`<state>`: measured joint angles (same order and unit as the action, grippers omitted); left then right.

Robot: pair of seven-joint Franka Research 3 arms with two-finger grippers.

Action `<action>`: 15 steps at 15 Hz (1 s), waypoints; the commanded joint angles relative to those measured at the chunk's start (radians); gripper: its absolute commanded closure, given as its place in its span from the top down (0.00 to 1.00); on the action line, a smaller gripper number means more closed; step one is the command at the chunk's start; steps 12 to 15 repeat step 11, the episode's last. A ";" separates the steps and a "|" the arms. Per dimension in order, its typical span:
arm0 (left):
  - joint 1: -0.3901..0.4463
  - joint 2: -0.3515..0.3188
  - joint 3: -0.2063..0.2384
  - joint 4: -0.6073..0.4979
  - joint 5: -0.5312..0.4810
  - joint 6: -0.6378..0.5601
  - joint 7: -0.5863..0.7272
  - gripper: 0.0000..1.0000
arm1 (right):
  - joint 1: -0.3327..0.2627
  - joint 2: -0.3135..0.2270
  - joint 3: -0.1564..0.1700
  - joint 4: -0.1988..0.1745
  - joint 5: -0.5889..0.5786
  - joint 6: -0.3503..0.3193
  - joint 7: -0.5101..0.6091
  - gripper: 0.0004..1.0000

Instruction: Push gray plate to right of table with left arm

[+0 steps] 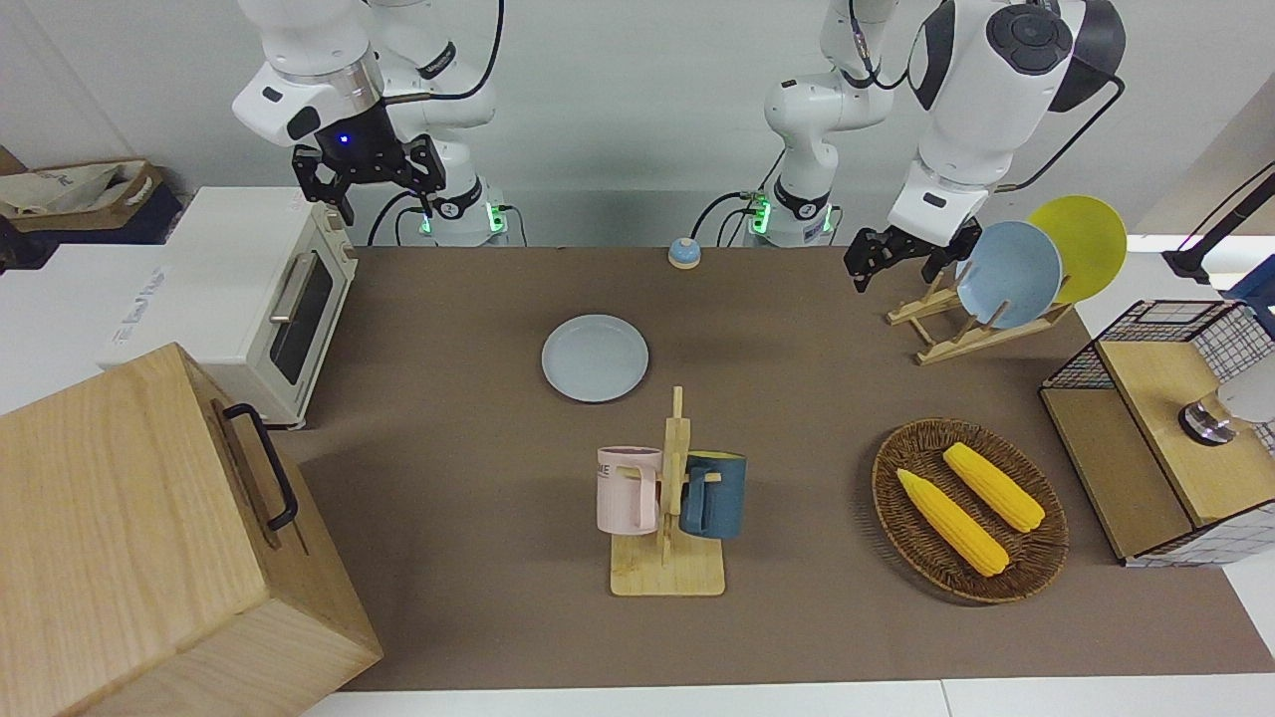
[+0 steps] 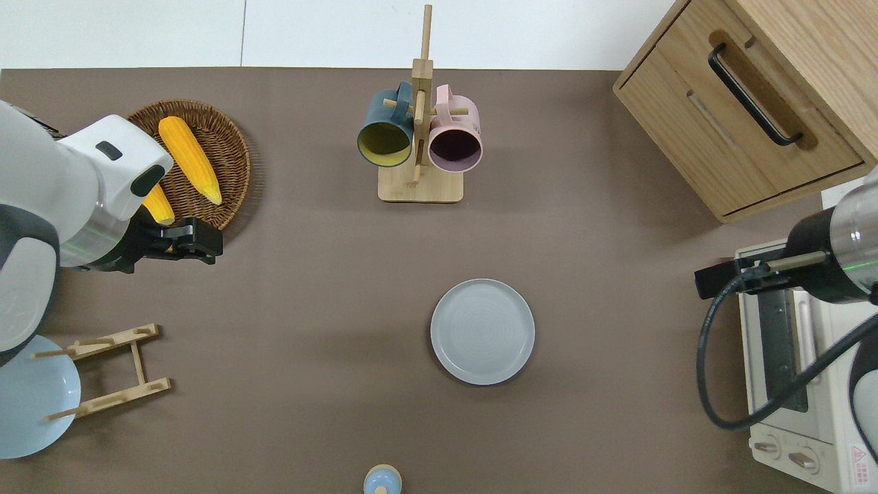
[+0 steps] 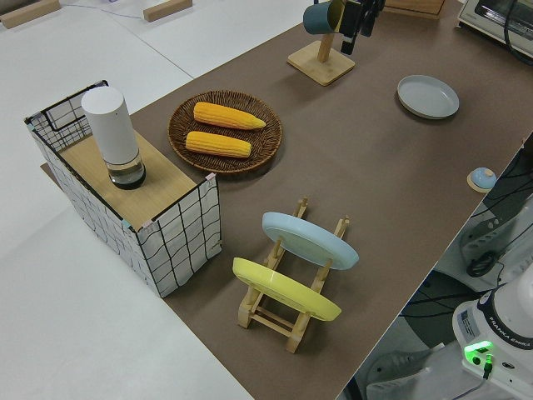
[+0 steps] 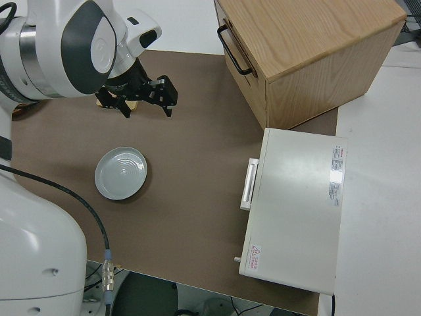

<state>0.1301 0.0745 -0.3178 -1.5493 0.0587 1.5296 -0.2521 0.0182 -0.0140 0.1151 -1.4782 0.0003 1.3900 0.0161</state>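
While the gray plate [image 2: 482, 331] lies untouched, left end effector [image 2: 199, 241] hangs released; pink mug [image 1: 628, 489] reads "ME".

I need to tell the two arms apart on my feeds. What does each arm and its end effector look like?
The left arm is white with big dark gray round joint caps and a small black end effector. The right arm is white with a silver wrist ring, black cables and a glowing blue light above its black end effector. Both bases glow green.
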 commanded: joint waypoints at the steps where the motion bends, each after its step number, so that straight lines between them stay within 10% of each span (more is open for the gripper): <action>1: 0.040 0.008 -0.015 0.057 -0.007 -0.080 0.115 1.00 | -0.020 -0.003 0.015 0.009 0.006 -0.016 0.013 0.98; 15: 0.069 0.002 -0.009 0.110 -0.036 -0.132 0.208 1.00 | -0.020 -0.003 0.017 0.009 0.004 -0.016 0.013 0.98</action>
